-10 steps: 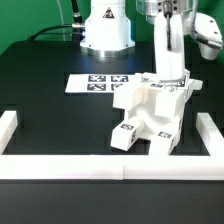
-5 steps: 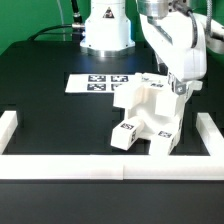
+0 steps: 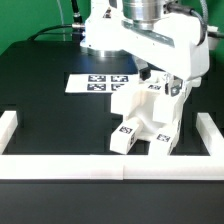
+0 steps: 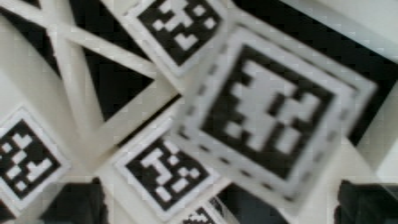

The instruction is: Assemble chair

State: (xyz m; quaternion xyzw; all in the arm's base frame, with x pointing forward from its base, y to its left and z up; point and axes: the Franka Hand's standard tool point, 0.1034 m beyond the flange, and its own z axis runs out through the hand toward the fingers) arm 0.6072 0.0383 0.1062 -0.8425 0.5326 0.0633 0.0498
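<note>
Chair (image 3: 150, 120) on black table (image 3: 50, 110), green backdrop (image 3: 20, 20)

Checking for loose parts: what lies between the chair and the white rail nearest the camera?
Nothing: the exterior view shows only bare black table between the chair and that rail.

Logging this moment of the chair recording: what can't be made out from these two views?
- Exterior view: whether the gripper touches the chair; the contact area is too small and partly covered by the arm.
- Exterior view: the end of the marker board toward the exterior view's right, hidden behind the chair and the arm.
- Wrist view: which part carries the large tag; the picture is blurred, very close and cut off at its edges.
</note>
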